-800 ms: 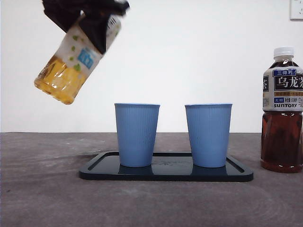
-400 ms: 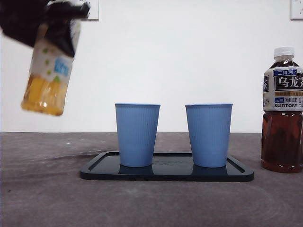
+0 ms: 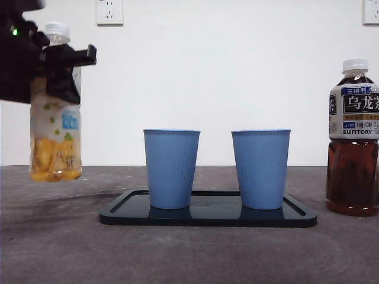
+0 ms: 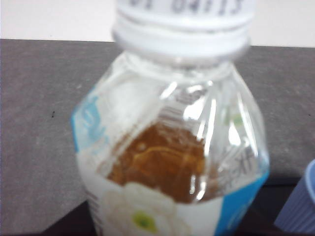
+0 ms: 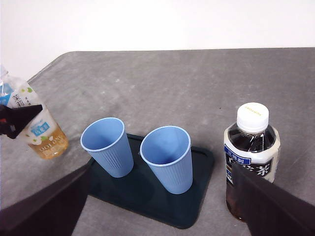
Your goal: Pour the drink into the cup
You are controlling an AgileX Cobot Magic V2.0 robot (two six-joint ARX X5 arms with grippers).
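Note:
A clear bottle of yellow tea (image 3: 55, 130) with a white cap hangs upright at the far left, left of both cups. My left gripper (image 3: 59, 65) is shut on its upper part. The left wrist view is filled by that bottle (image 4: 172, 147), and the right wrist view shows the bottle (image 5: 37, 132) beside the tray. Two blue ribbed cups (image 3: 172, 168) (image 3: 261, 168) stand on a black tray (image 3: 207, 218); both cups (image 5: 106, 145) (image 5: 167, 157) look empty from above. My right gripper (image 5: 160, 166) hovers open high off to the side of the tray.
A capped bottle of dark oolong tea (image 3: 353, 142) stands on the table right of the tray, also seen as the dark bottle (image 5: 251, 157) from above. The grey table runs back to a white wall with sockets.
The yellow tea bottle swung from tilted, with its neck towards the cups, back to upright. It also moved left and lower in the left gripper.

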